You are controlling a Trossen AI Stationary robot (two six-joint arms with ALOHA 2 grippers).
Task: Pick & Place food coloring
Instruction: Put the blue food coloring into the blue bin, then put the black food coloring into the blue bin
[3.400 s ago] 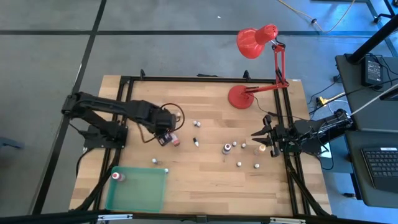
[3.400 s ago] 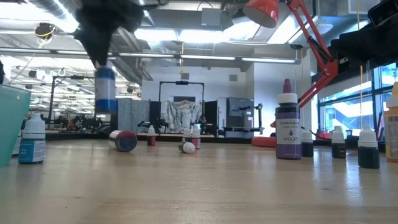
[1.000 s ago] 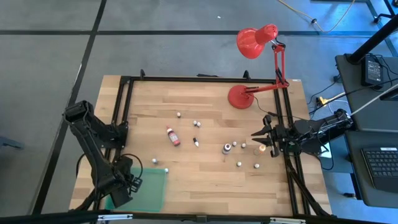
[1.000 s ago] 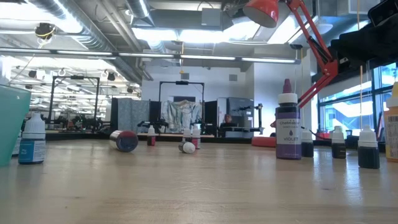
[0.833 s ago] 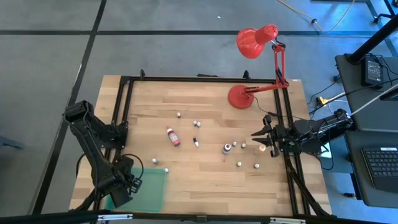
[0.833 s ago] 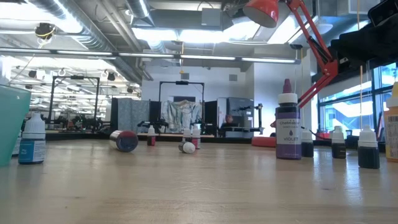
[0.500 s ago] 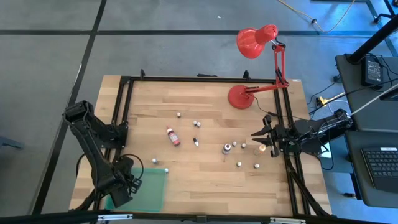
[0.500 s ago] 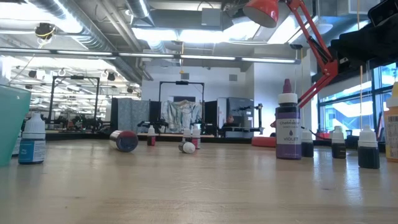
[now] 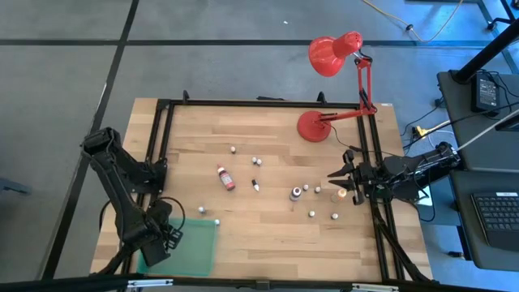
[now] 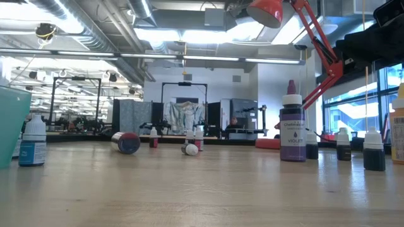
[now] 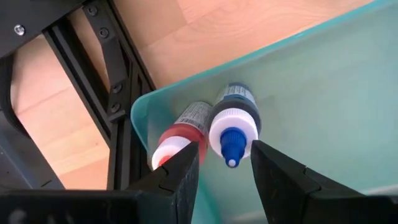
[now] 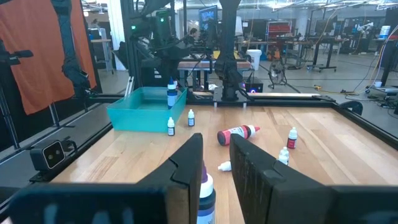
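My left gripper hangs open over the far left corner of the green tray. Below its fingers a blue-tipped food coloring bottle stands upright on the tray floor, beside a red-capped one. From the right wrist view the blue bottle stands free in the tray. More bottles are scattered on the table: a red one lying on its side, a violet one, an orange one and several tiny whitish ones. My right gripper waits open at the right edge.
A red desk lamp stands at the far right, its base on the table. Black frame rails run along the table's edges. Bare wood lies between the tray and the scattered bottles. In the low view the violet bottle is the tallest.
About three seconds ago my left gripper carried the blue bottle above the table's middle; it has since swung to the tray at the near left. Over the last second both arms have stayed nearly still and no bottle has moved.
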